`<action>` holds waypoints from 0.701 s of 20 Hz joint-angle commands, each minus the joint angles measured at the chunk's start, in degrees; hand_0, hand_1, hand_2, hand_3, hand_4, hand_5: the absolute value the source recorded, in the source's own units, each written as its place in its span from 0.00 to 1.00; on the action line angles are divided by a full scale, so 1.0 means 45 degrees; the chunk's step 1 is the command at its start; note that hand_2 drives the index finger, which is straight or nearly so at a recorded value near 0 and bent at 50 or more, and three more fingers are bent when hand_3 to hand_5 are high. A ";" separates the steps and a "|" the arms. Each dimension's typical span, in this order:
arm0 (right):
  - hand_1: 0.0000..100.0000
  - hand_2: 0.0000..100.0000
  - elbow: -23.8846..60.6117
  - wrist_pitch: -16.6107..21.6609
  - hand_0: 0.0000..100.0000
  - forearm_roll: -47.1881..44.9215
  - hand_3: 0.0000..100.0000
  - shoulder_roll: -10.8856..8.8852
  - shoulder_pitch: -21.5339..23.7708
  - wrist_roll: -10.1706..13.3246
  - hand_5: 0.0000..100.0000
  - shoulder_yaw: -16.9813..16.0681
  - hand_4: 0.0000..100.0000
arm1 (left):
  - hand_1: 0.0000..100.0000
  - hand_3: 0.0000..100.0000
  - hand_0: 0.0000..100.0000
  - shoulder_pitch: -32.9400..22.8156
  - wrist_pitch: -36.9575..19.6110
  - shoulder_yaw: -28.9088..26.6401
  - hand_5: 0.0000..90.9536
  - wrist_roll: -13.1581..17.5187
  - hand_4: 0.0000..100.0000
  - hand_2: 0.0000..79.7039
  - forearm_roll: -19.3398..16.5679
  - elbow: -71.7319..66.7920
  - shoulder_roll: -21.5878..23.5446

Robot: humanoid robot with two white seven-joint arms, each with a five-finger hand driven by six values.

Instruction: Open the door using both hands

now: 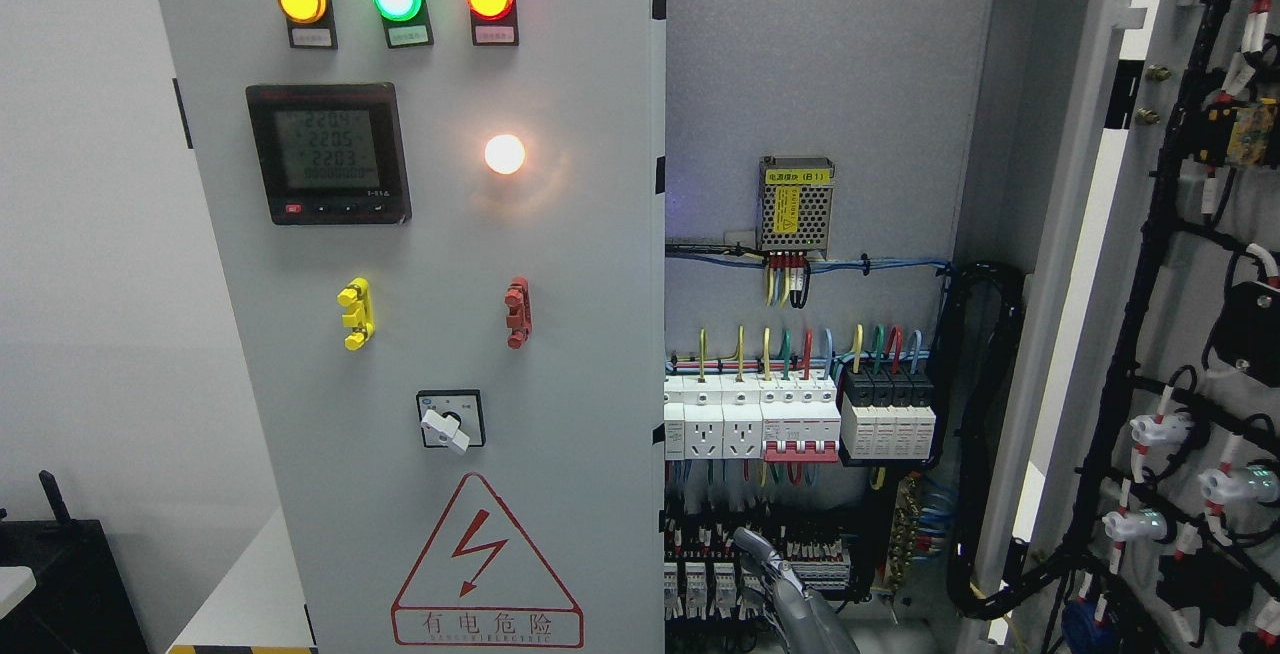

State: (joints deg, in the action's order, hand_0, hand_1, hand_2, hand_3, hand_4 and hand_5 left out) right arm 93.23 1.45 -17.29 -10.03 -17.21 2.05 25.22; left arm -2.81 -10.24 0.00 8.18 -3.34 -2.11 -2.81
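The grey cabinet's left door [560,264] stands closed and carries four lit lamps, a meter [328,154], a rotary switch [451,421] and a red warning triangle. The right door [1130,264] is swung wide to the right, its wired inner face showing. Between them the interior back panel [830,64] is exposed. My right hand [790,594], silver, rises from the bottom edge in front of the lower terminal rows, one finger [752,544] stretched up-left, holding nothing and touching neither door. The left hand is out of view.
Inside are a row of breakers [790,419], a mesh power supply [796,202] and black cable bundles [985,434]. A black box [60,584] sits low at the left beside a white wall [90,234].
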 commanded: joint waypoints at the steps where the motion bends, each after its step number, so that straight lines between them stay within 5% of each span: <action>1: 0.00 0.00 -0.1401 0.0029 0.11 -0.0161 0.00 0.0040 -0.0569 -0.0026 0.00 0.0627 0.00 | 0.00 0.00 0.00 -0.0001 0.0009 -0.0254 0.00 -0.0001 0.03 0.00 0.0001 0.0000 0.0000; 14: 0.00 0.00 -0.1811 0.0010 0.11 -0.1079 0.00 -0.0077 -0.1389 -0.0162 0.00 0.0920 0.00 | 0.00 0.00 0.00 -0.0001 0.0009 -0.0254 0.00 0.0018 0.03 0.00 0.0001 0.0000 0.0000</action>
State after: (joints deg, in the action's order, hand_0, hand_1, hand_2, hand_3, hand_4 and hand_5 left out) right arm 88.20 1.63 -21.36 -10.21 -21.72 1.86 27.80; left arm -2.81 -10.24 0.00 8.18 -3.34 -2.11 -2.81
